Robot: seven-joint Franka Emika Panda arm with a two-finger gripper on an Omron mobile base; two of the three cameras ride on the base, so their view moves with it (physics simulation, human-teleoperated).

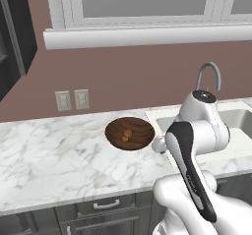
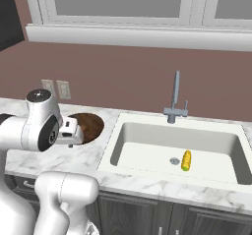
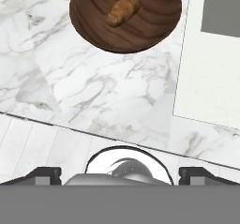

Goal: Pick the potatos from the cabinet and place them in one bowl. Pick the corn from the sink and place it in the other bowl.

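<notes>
The dark brown wooden bowl (image 1: 129, 133) (image 3: 125, 14) sits on the marble counter left of the sink (image 2: 177, 148) and holds one orange-brown potato (image 1: 127, 135) (image 3: 123, 11). My gripper (image 3: 120, 174) hangs open above the counter's front part, on the near side of the bowl, with nothing between its fingertips (image 3: 45, 175). In the right base view the hand (image 2: 71, 131) covers part of the bowl (image 2: 91, 126). The corn (image 2: 186, 160) lies in the white basin beside the drain. A dark edge of the cabinet (image 1: 15, 32) shows at the upper left. The other bowl is out of view.
A grey gooseneck faucet (image 2: 174, 101) stands behind the sink. Two wall outlets (image 1: 72, 100) sit on the brown wall under a white window sill (image 1: 147, 35). Grey drawers with handles (image 1: 106, 205) run below the counter (image 1: 54, 155).
</notes>
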